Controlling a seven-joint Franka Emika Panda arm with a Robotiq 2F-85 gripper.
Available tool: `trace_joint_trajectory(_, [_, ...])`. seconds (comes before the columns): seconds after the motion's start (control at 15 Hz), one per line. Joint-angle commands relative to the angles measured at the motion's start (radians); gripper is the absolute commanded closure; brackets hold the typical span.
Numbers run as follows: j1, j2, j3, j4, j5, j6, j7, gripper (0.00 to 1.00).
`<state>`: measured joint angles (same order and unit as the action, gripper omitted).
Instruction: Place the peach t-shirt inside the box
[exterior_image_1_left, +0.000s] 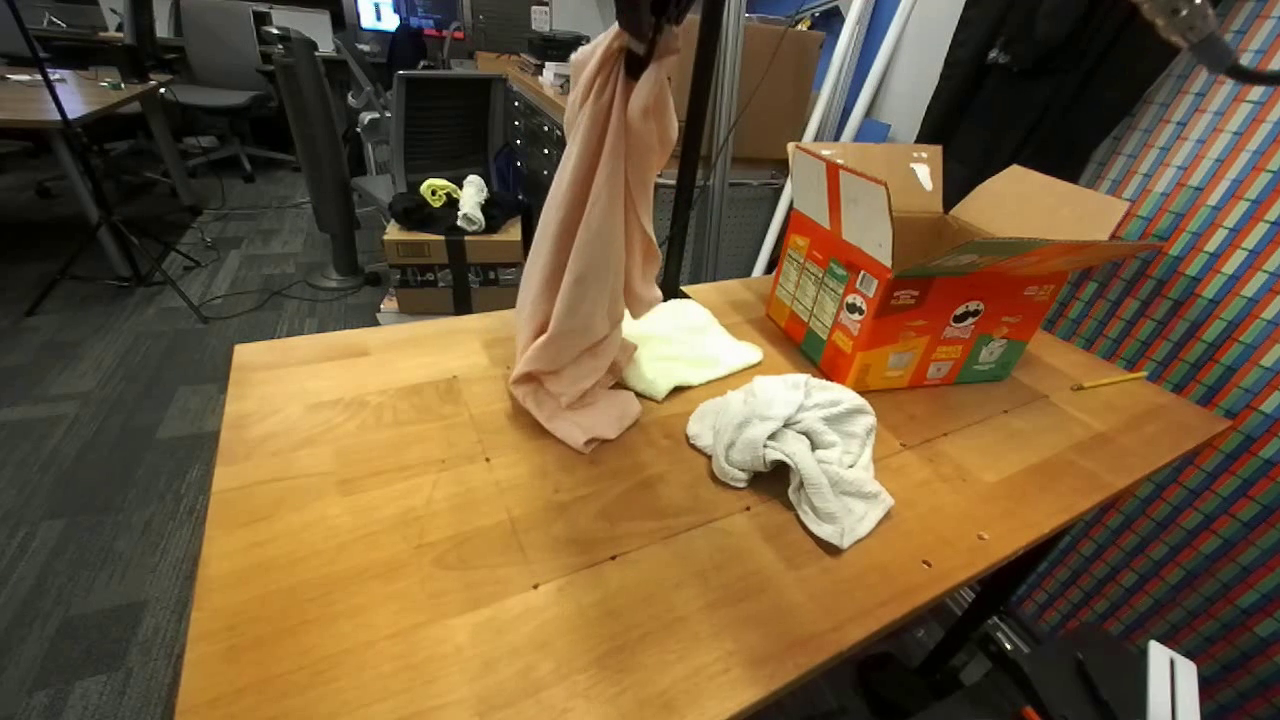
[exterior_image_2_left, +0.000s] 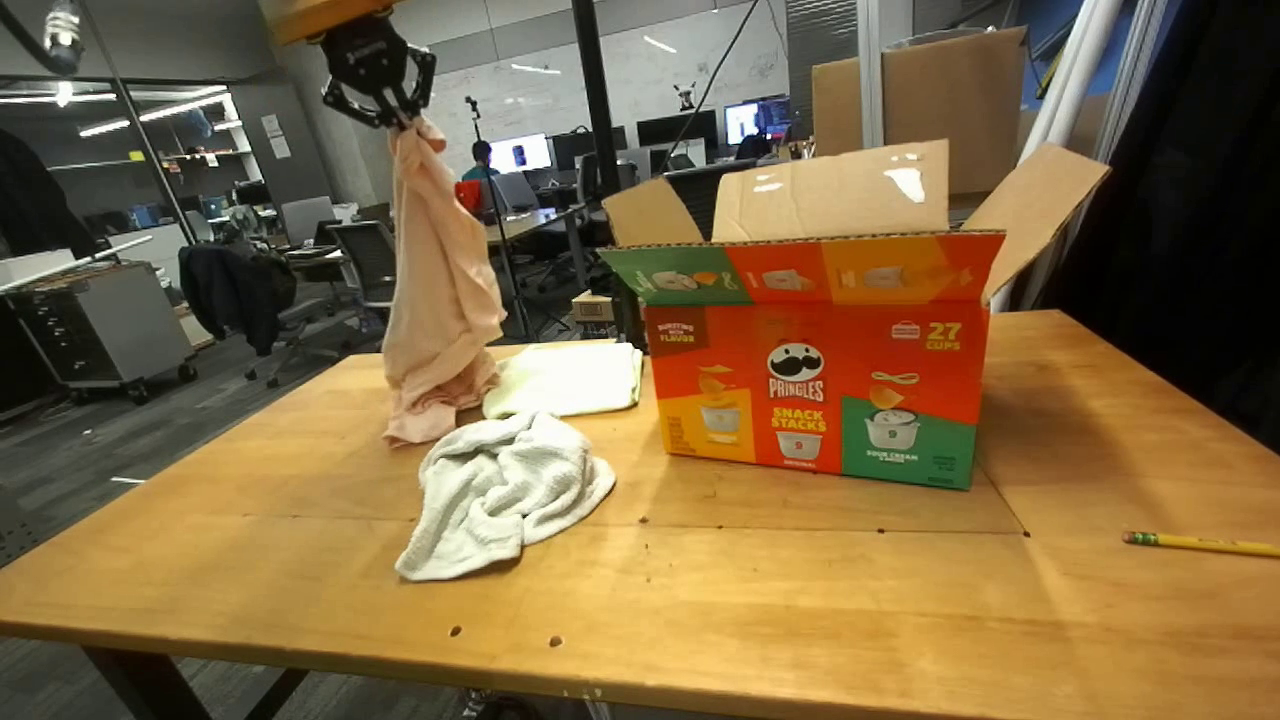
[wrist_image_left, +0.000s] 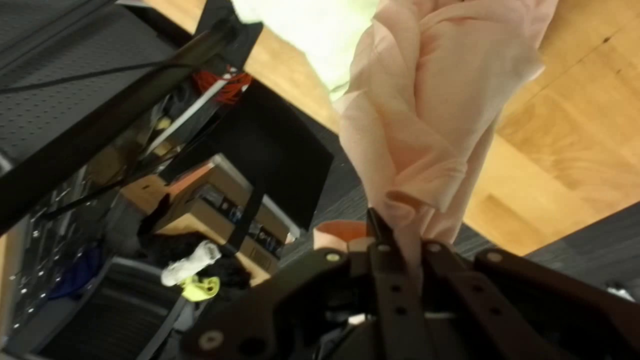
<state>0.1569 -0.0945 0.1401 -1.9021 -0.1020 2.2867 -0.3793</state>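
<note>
My gripper (exterior_image_2_left: 404, 120) pinches the shirt (exterior_image_2_left: 437, 290); carried low, its hanging end could snag flaps (exterior_image_2_left: 652, 212) of the box (exterior_image_2_left: 820, 385).

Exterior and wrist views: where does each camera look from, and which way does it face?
An exterior view: set low, facing the box almost level; the gripper hangs at upper left.
An exterior view: higher, looking down across the table; the gripper is cut by the top edge.
Wrist view: on the wrist, looking down past the fingers, at bottom, along the peach t-shirt.
Both exterior views share the t-shirt, box, white cloth, yellow cloth and pencil.
</note>
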Motion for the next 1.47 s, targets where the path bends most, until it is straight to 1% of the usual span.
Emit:
trace_joint_trajectory(0.0, [-0.03,0.008,-0.023,0.126,-0.028,0.042,0.063,0.99])
trace_joint_trajectory(0.2, [-0.064,0.001,-0.054,0.185,-0.025,0.071,0.105,0.99])
trace_joint_trajectory(0.47, [-0.115,-0.033,-0.106,0.227,-0.002,0.108,0.17,0.99])
trace_joint_trajectory(0.8, [-0.178,-0.077,-0.163,0.286,-0.011,0.144,0.269,0.99])
trace_joint_trajectory(0.93, [-0.2,-0.089,-0.174,0.314,-0.026,0.163,0.307,0.99])
trace_joint_trajectory(1.4, [-0.246,-0.114,-0.189,0.378,-0.042,0.209,0.357,0.99])
